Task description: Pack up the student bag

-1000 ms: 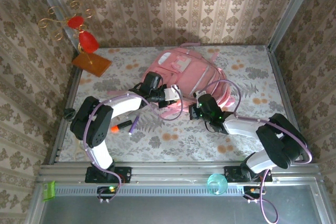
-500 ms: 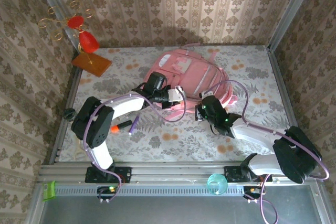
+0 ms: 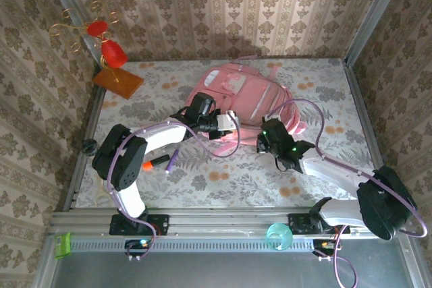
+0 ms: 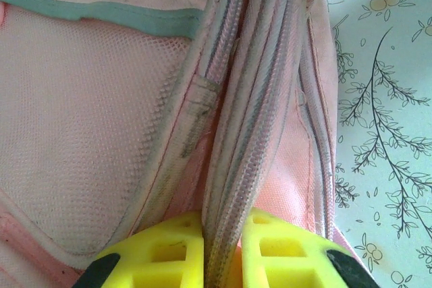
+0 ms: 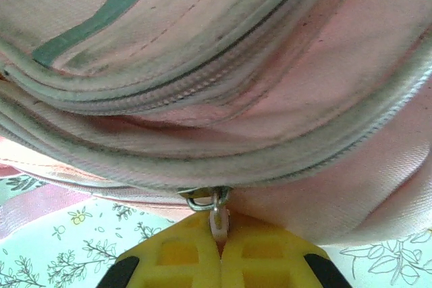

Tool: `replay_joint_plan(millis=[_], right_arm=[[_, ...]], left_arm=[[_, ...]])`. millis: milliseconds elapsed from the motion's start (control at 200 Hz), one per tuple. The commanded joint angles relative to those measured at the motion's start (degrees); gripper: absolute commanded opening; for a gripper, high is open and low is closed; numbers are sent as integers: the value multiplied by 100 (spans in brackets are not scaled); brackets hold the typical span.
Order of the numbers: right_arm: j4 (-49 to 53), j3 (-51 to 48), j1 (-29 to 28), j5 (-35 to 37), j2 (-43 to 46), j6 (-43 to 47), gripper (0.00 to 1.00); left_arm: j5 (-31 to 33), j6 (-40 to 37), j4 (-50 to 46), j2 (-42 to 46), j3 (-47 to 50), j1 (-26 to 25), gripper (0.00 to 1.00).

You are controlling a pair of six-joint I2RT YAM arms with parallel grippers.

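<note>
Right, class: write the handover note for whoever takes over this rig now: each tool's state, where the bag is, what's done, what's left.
Left tool: shut, pinching a zippered edge of the student bag.
Right tool: shut on a zipper pull at the bag's near side.
Bag lies flat mid-table; an orange-tipped marker and a purple pen lie loose on the table to its left.
Done: both grips set; zippers in view look closed.
Left: open the compartment, probably load the loose items, zip up.

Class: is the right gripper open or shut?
Shut: the right gripper is closed on the bag's zipper pull, no gap showing.
</note>
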State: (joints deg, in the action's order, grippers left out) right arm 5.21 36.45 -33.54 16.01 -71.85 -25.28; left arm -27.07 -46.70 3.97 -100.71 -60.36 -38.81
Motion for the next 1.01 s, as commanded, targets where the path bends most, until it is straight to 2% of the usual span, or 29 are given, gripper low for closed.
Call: replay_joint_plan(millis=[0,450,630,705,760,810,865,905,1000], right_arm=[[442,143,202,644,37,-31,0],[708,146,1328,-86,139,352,0],[842,335,1473,-252,164,400,0],[847,419,1518,-590,188,454,0],[678,409,1522,-1197,220,558,0],[476,376,1494,-1829,254,552,0],[209,282,1392,-2400,324,525,0],[154,258,1254,-2585,372,498,0],[58,228,1001,-2849,435,394,0]], left_arm=[[193,12,-183,-109,128,172,0],[188,-242,-383,-37,170,299,0],[132,-338,-491,28,175,428,0],[136,-330,-502,4,117,512,0],[285,-294,-527,-72,17,541,0],[423,-237,-575,-135,-89,541,8],[427,-131,-579,-119,-110,541,24],[380,-17,-462,-49,-44,541,36],[102,311,-55,321,302,541,58]])
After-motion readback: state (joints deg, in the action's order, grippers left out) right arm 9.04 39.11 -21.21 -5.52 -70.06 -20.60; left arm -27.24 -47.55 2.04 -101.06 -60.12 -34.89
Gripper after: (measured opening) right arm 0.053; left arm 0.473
